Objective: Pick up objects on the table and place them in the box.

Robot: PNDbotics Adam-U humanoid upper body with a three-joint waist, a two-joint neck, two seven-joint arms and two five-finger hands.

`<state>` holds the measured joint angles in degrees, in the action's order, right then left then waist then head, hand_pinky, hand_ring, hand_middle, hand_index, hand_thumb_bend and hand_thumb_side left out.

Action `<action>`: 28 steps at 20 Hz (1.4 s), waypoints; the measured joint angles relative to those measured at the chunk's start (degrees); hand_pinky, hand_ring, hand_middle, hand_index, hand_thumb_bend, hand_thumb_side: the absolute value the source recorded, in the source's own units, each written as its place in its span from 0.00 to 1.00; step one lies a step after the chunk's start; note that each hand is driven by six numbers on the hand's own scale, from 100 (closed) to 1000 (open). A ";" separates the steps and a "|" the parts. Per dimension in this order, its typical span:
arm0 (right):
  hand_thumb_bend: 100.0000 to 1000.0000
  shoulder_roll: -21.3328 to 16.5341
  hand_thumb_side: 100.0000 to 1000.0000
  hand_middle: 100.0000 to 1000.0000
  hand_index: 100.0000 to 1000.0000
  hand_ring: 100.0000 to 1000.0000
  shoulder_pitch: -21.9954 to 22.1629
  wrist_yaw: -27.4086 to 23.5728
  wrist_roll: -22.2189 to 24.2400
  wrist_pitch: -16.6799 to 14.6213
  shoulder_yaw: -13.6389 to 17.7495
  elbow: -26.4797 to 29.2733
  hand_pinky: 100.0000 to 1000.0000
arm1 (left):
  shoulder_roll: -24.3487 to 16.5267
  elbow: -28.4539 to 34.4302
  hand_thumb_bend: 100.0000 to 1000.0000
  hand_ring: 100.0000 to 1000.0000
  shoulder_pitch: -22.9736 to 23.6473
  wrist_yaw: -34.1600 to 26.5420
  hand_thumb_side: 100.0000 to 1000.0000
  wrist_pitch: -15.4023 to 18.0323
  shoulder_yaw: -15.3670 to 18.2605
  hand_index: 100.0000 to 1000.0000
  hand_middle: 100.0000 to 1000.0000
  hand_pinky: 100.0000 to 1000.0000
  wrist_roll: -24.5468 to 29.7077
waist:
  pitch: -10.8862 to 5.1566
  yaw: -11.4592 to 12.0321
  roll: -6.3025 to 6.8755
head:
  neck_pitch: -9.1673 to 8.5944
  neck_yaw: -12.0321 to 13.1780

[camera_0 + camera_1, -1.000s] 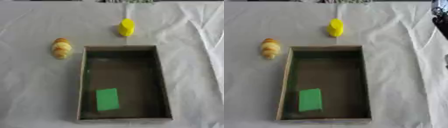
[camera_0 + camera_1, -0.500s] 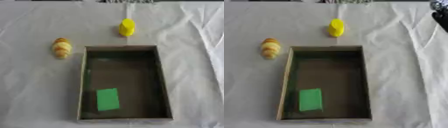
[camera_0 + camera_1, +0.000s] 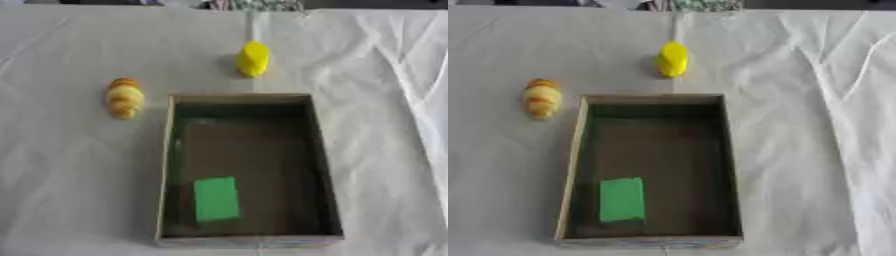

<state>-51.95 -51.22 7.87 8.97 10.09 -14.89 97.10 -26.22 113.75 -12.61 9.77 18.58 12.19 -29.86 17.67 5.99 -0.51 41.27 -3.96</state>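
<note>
nothing moved: green card (image 3: 215, 198) in box (image 3: 321, 165), croissant (image 3: 124, 97) outside

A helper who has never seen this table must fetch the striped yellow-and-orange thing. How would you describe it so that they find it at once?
Start at the open box in the middle of the white cloth. Just outside its far left corner lies a small ridged lump, pale yellow banded with orange. The plain bright yellow piece stands beyond the box's far wall, and the flat green piece lies inside the box.

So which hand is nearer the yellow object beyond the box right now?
Neither can be called: no hand shows in either eye view. The yellow object stands on the cloth just beyond the box's far wall, with nothing reaching toward it.
</note>
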 measured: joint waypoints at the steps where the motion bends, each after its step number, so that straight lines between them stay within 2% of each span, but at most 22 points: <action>1: 0.00 0.87 0.45 0.79 0.81 0.86 -1.59 1.61 1.74 -0.56 -1.16 -2.67 0.87 | 0.00 0.00 0.00 0.73 0.00 -0.05 0.33 0.03 -0.01 0.77 0.68 0.72 0.06 | 0.00 0.01 0.00 | -0.01 -0.04; 6: 0.00 5.72 0.39 0.81 0.84 0.87 -6.91 9.45 8.56 -4.92 -5.99 -15.67 0.88 | -0.01 0.00 0.00 0.73 -0.03 -0.21 0.33 -0.03 -0.35 0.77 0.68 0.72 0.47 | -0.02 0.05 -0.05 | -0.07 -0.38; 10: 0.00 8.38 0.28 0.82 0.84 0.88 -8.06 14.26 12.16 -8.85 -7.85 -22.50 0.89 | -0.01 0.00 0.00 0.73 -0.03 -0.24 0.34 -0.10 -0.35 0.77 0.68 0.72 0.57 | -0.02 0.25 -0.24 | -0.08 -0.77; 11: 0.00 8.89 0.21 0.84 0.83 0.89 -8.23 15.01 12.92 -9.75 -8.15 -23.62 0.89 | -0.01 0.00 0.00 0.73 -0.04 -0.25 0.34 -0.11 -0.35 0.77 0.68 0.73 0.58 | -0.02 0.30 -0.28 | -0.09 -0.82; 13: 0.00 9.73 0.09 0.83 0.83 0.89 -8.61 16.08 14.43 -11.26 -8.57 -25.23 0.89 | -0.01 0.00 0.00 0.73 -0.05 -0.34 0.35 -0.24 -0.35 0.77 0.68 0.73 0.52 | -0.02 0.32 -0.33 | -0.10 -0.90; 17: 0.00 11.25 0.00 0.82 0.83 0.90 -9.79 16.75 17.79 -13.12 -9.34 -27.16 0.90 | -0.01 0.00 0.00 0.73 -0.16 -0.55 0.34 -0.71 -0.35 0.77 0.68 0.73 0.23 | -0.02 0.36 -0.33 | -0.18 -0.96; 22: 0.00 13.62 0.00 0.82 0.83 0.90 -10.64 16.76 21.80 -14.14 -10.33 -28.74 0.91 | -0.01 0.00 0.00 0.73 -0.48 -0.69 0.35 -0.81 -0.40 0.77 0.68 0.73 0.33 | -0.02 0.60 -0.32 | -0.18 -1.21; 28: 0.00 16.77 0.00 0.83 0.85 0.91 -11.35 17.04 24.26 -14.73 -11.25 -30.84 0.92 | 0.00 0.00 0.00 0.73 -0.76 -1.11 0.35 -0.93 -0.72 0.77 0.68 0.73 0.58 | 0.01 1.16 -0.31 | -0.18 -1.79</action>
<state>-35.18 -62.58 24.91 33.23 -4.63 -26.13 66.26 -26.22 113.75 -13.36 8.67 17.65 11.47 -29.27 17.68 7.14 -0.82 41.09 -5.75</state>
